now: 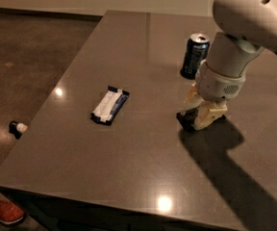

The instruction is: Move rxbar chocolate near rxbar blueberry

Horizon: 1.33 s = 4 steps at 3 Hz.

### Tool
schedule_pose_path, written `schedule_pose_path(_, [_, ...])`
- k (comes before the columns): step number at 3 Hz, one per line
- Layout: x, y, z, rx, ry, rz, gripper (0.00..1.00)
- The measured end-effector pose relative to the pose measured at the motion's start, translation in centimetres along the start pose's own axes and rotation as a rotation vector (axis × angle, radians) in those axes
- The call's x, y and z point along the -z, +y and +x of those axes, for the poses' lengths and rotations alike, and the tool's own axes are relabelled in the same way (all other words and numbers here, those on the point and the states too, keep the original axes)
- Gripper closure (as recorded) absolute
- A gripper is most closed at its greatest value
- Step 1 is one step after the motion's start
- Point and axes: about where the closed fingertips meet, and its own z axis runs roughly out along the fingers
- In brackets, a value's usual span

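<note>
Rxbar chocolate (186,120), the small flat snack bar in a black wrapper, lies on the dark grey-brown table (129,177), right of centre in the view. It is directly beneath your cream-coloured gripper (200,110), which sits low at the surface and hides most of the bar; only one dark end shows. You cannot tell whether the gripper grasps it or merely straddles it. Rxbar blueberry (110,105), the flat dark blue bar with a white panel, lies well apart toward the view's left, its long axis diagonal. A dark blue drink can (195,55) stands upright just behind the gripper, so your carry should run leftward, away from it.
</note>
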Motion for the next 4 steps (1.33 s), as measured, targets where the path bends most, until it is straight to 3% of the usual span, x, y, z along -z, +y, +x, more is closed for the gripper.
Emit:
schedule_pose_path(1, [0.3, 0.0, 0.0, 0.0, 0.0, 0.0, 0.85])
schedule_pose_path(2, [0.3, 0.0, -0.1, 0.0, 0.0, 0.0, 1.0])
schedule_pose_path(3, [2.2, 0.2, -3.1, 0.041, -0.069, 0.023, 1.0])
schedule_pose_path(4, [5.2, 0.8, -9.4, 0.133, -0.188, 0.055, 1.0])
